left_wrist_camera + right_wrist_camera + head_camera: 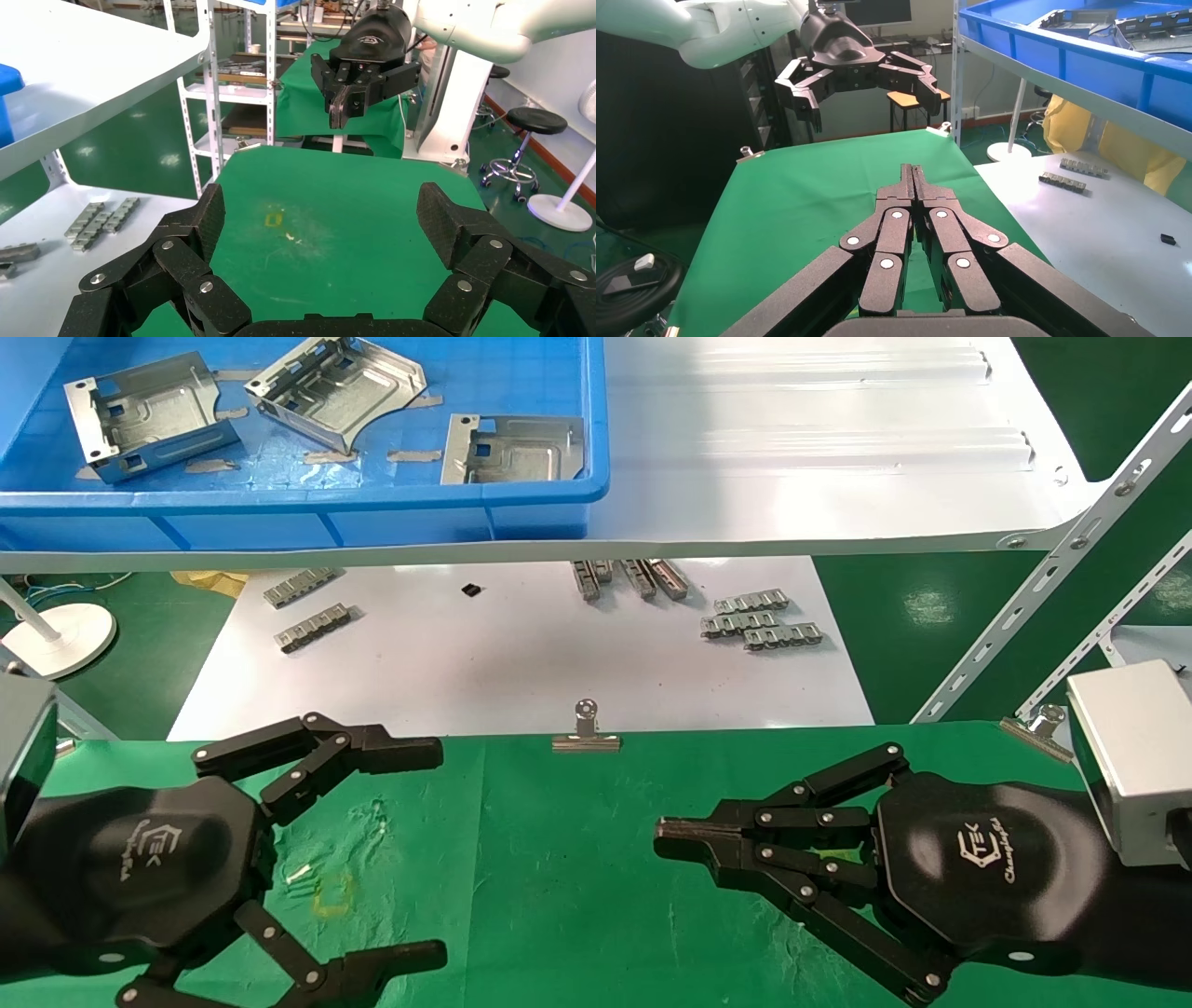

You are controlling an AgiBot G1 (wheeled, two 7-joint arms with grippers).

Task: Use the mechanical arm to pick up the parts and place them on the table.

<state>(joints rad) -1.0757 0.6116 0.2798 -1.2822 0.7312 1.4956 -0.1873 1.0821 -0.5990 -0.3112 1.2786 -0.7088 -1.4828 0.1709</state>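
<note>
Currently on record: three parts, grey stamped brackets, all lying in the blue bin [372,514] on the white shelf board [792,477], well ahead of and above both my grippers. First part [149,416] sits farthest toward my left; second part [335,388] lies just beside it, tilted; third part [512,449] rests against the bin's near wall, ahead of the gap between my grippers.

My left gripper [438,850] hangs over the table [577,896], fingers spread wide, nothing between them; its wrist view shows both fingertips [450,217] apart over bare green cloth. A small yellow square outline [332,891] lies on the cloth between those fingers.

My right gripper [666,831] hangs over the same table, pointing toward the left one, fingers pressed together and holding nothing; the pads [905,179] meet tip to tip.

Beyond the table's far edge, ahead of both grippers: a metal clip [586,733] on the cloth's rim, then a matte white sheet [521,663] bearing small silver link strips [759,621].
</note>
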